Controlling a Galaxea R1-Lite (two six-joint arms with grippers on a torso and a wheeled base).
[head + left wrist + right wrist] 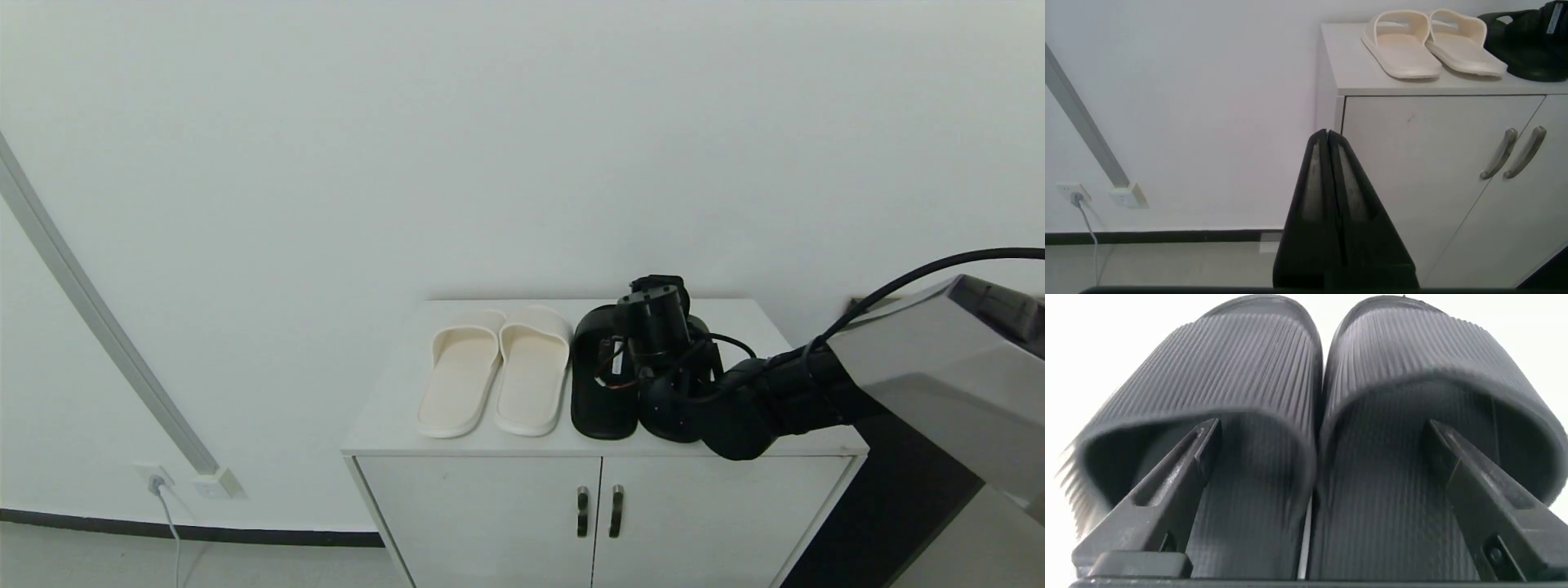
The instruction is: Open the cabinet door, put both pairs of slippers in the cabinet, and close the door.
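the cabinet (pixel 482 523) stands against a white wall with both doors closed, its two handles (pixel 583 511) side by side at the centre seam. the white slippers (pixel 526 376) and the black slippers (pixel 602 400) lie in a row on the cabinet top, toes toward the wall, the white pair on the robot's left. the right gripper (pixel 1323 429) is at the black pair, jaws spread wide, one finger (pixel 1167 490) at each slipper's strap opening, clamping nothing. the left gripper (pixel 1327 143) hangs beside the cabinet's left side, about level with its top, fingers pressed together and empty.
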